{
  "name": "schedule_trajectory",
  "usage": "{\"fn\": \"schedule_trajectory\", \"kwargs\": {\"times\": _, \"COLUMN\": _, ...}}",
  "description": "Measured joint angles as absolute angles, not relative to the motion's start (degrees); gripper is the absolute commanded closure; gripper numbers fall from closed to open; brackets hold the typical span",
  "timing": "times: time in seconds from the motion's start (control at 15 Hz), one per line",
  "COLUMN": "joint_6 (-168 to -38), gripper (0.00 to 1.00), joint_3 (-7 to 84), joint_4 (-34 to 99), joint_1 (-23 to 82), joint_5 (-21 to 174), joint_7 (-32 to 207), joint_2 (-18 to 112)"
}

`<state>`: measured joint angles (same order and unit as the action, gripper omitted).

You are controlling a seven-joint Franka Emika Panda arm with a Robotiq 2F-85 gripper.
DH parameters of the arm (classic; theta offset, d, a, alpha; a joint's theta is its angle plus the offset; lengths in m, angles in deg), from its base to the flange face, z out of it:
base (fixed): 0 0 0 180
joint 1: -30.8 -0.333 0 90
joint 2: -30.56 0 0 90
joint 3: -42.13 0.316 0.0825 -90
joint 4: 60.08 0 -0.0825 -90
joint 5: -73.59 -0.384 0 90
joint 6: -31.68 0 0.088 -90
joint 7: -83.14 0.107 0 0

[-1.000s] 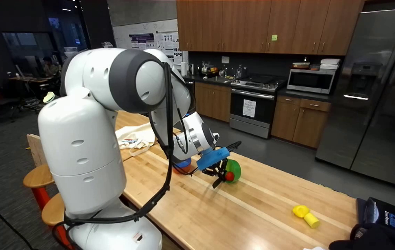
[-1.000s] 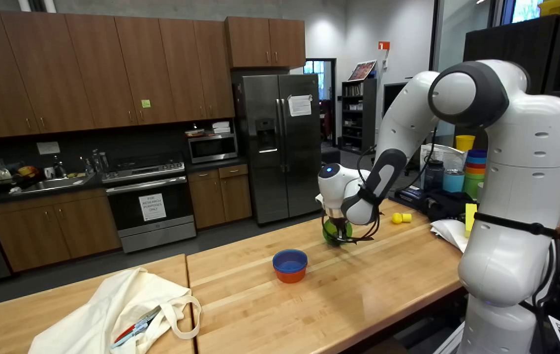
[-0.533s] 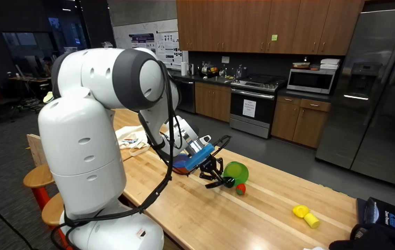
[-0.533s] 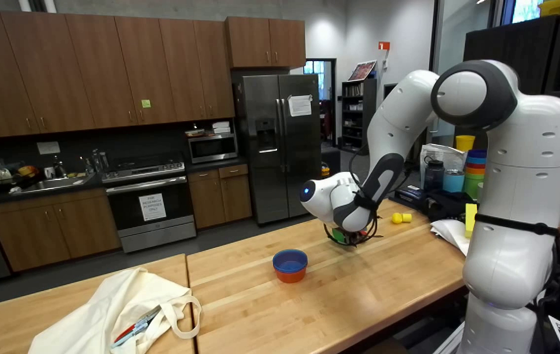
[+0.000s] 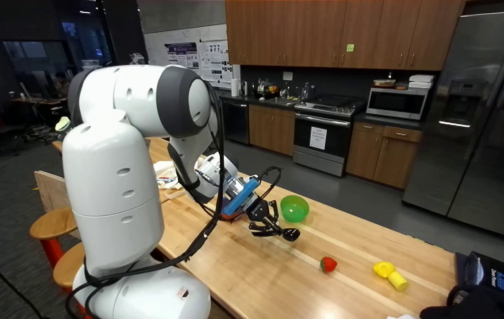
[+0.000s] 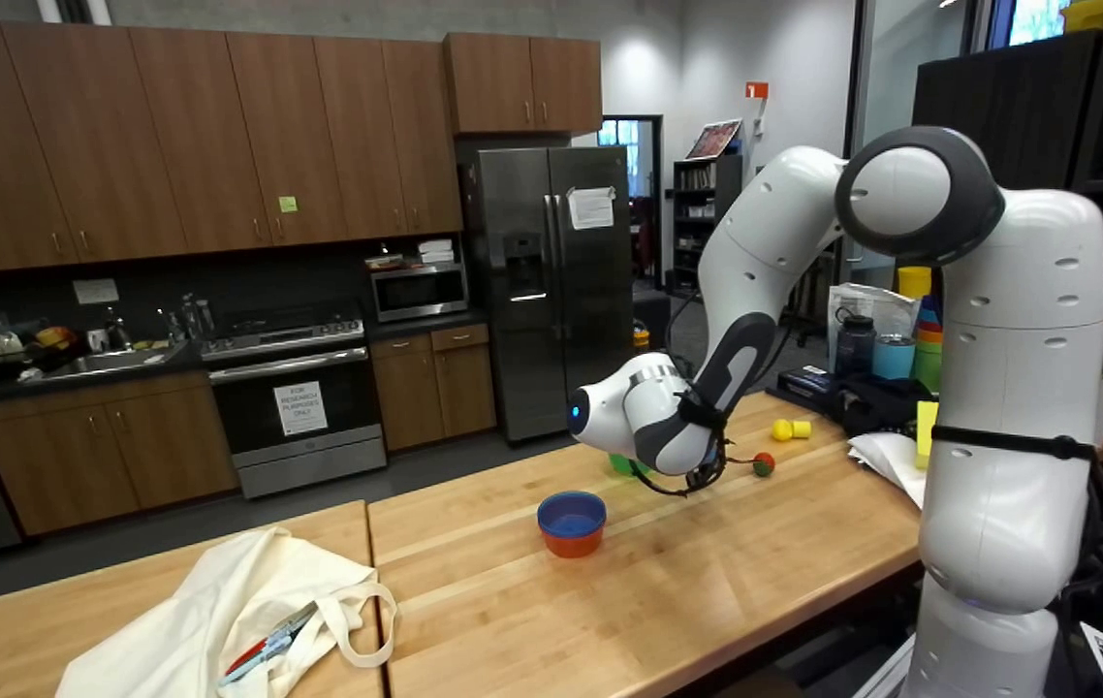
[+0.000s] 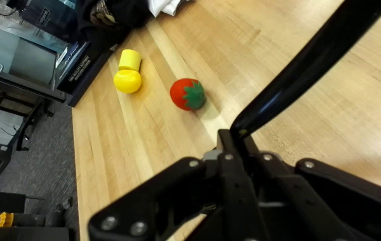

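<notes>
My gripper point(image 7: 239, 142) is shut on a dark, glossy spoon-like utensil point(image 7: 294, 78). Its handle slants up and right from between the fingertips in the wrist view. In an exterior view the utensil's rounded black end point(image 5: 291, 234) sticks out past the jaws, above the table. A red strawberry-like toy with green leaves point(image 7: 187, 94) lies on the wood, apart from the gripper; it also shows in both exterior views. Behind the gripper a green bowl point(image 5: 294, 208) stands upright on the table, partly hidden by the arm in an exterior view point(image 6: 624, 465).
A blue bowl sits in an orange bowl point(image 6: 572, 543) nearby. A yellow lemon-like toy point(image 7: 127, 81) touches a yellow cylinder point(image 7: 130, 60). A black box point(image 5: 500, 279) and dark cloth lie at the table's end. A cream tote bag point(image 6: 212, 620) lies on the adjoining table.
The gripper has pulled back from the green bowl and tilted, still holding the utensil. The tipped bowl has come upright. The red toy, formerly at the bowl, has rolled away toward the yellow toys.
</notes>
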<state>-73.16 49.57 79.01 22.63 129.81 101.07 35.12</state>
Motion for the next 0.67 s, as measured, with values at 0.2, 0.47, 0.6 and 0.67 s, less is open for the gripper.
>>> {"fn": "schedule_trajectory", "kwargs": {"times": 0.2, "joint_6": -73.69, "gripper": 0.98, "joint_3": 49.93, "joint_4": 79.05, "joint_1": 22.43, "joint_5": 131.93, "joint_7": 101.18, "joint_2": 37.86}}
{"fn": "schedule_trajectory", "kwargs": {"times": 0.47, "joint_6": -76.84, "gripper": 0.98, "joint_3": 51.09, "joint_4": 79.74, "joint_1": 21.0, "joint_5": 141.79, "joint_7": 104.58, "joint_2": 44.21}}
{"fn": "schedule_trajectory", "kwargs": {"times": 0.6, "joint_6": -74.74, "gripper": 0.98, "joint_3": 52.31, "joint_4": 79.3, "joint_1": 19.31, "joint_5": 144.99, "joint_7": 104.93, "joint_2": 45.93}}
{"fn": "schedule_trajectory", "kwargs": {"times": 0.67, "joint_6": -73.6, "gripper": 0.98, "joint_3": 53.11, "joint_4": 78.81, "joint_1": 18.47, "joint_5": 146.03, "joint_7": 104.84, "joint_2": 46.76}}
